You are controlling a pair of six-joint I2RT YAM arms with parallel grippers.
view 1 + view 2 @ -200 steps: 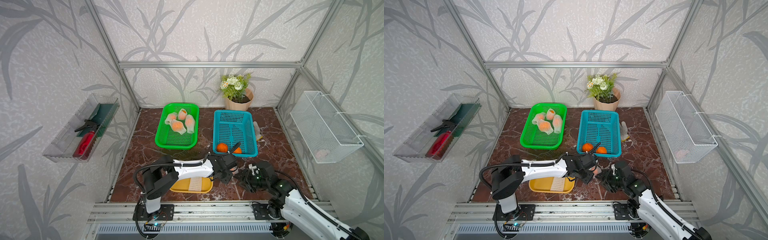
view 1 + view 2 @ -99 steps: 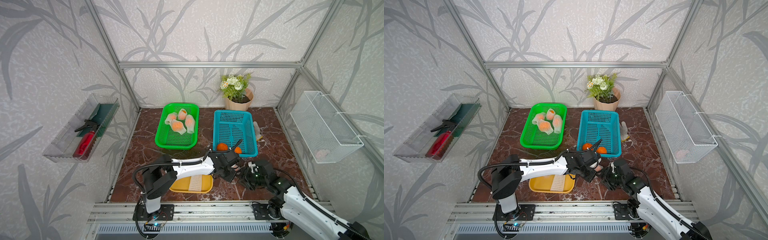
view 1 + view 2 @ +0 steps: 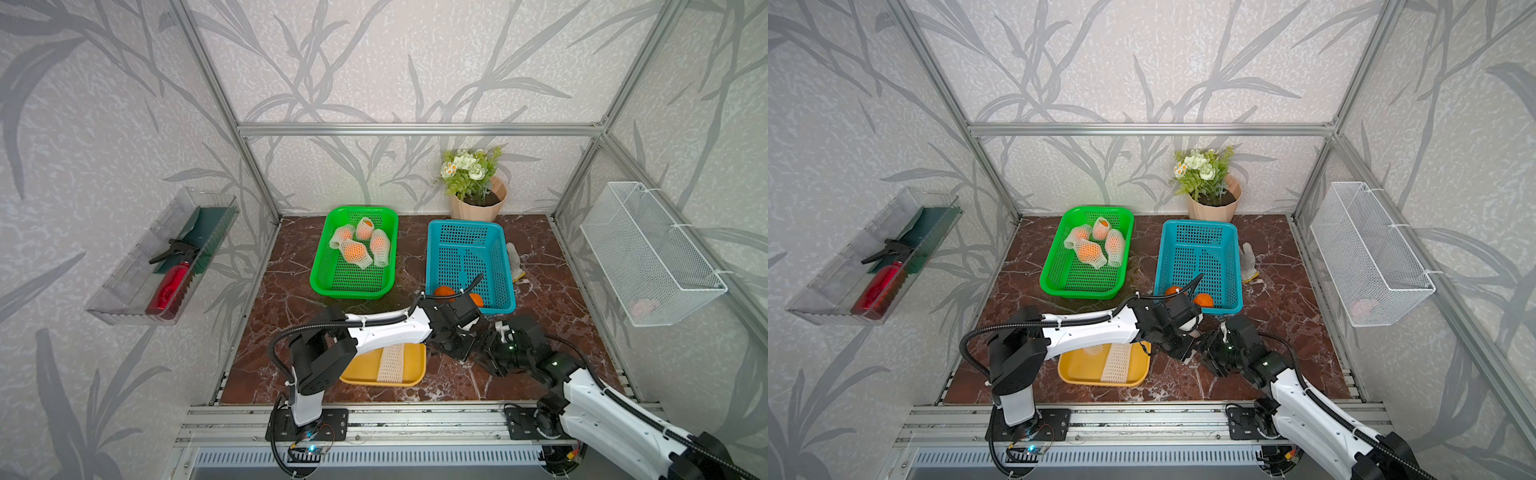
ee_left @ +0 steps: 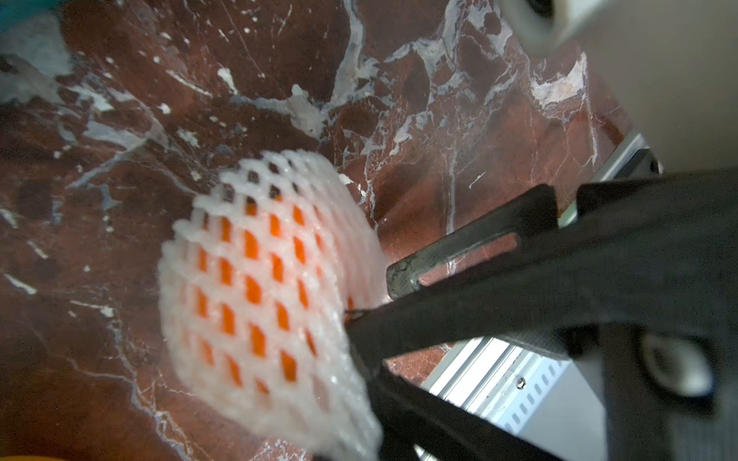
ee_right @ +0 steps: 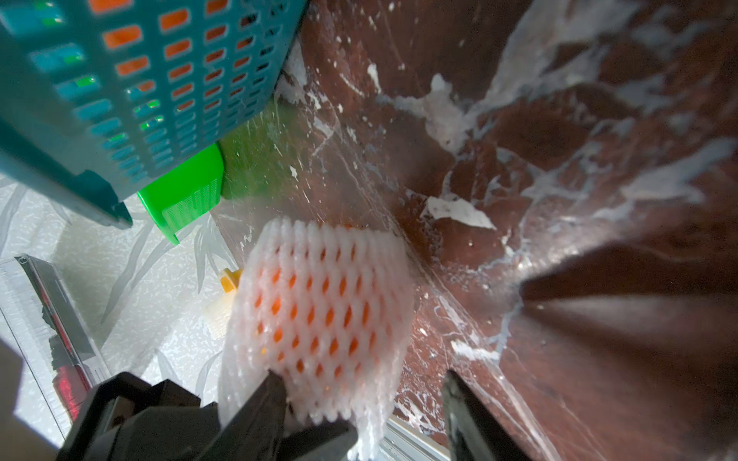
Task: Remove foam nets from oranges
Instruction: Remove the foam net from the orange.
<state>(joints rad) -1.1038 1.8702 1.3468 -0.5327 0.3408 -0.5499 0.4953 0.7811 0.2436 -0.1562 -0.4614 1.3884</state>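
A netted orange [image 5: 327,315] hangs just above the marble floor in front of the blue basket [image 3: 469,232]. My left gripper [image 4: 371,423] is shut on the trailing end of its foam net [image 4: 255,287]. My right gripper [image 5: 365,399] is open, and one of its fingers [image 5: 271,399] presses the net's side. In both top views the two grippers [image 3: 461,353] [image 3: 486,353] meet and hide this fruit. Two bare oranges [image 3: 444,291] lie in the blue basket. Several netted oranges [image 3: 355,251] lie in the green basket [image 3: 353,286]. An empty foam net [image 3: 390,361] rests on the yellow tray [image 3: 365,370].
A flower pot [image 3: 478,199] stands at the back. A glove [image 3: 515,262] lies to the right of the blue basket. A white wire basket [image 3: 648,253] hangs on the right wall, and a clear shelf [image 3: 166,257] with a red bottle hangs on the left wall.
My left gripper has shut on the net's end. Both grippers have drawn closer together in front of the blue basket.
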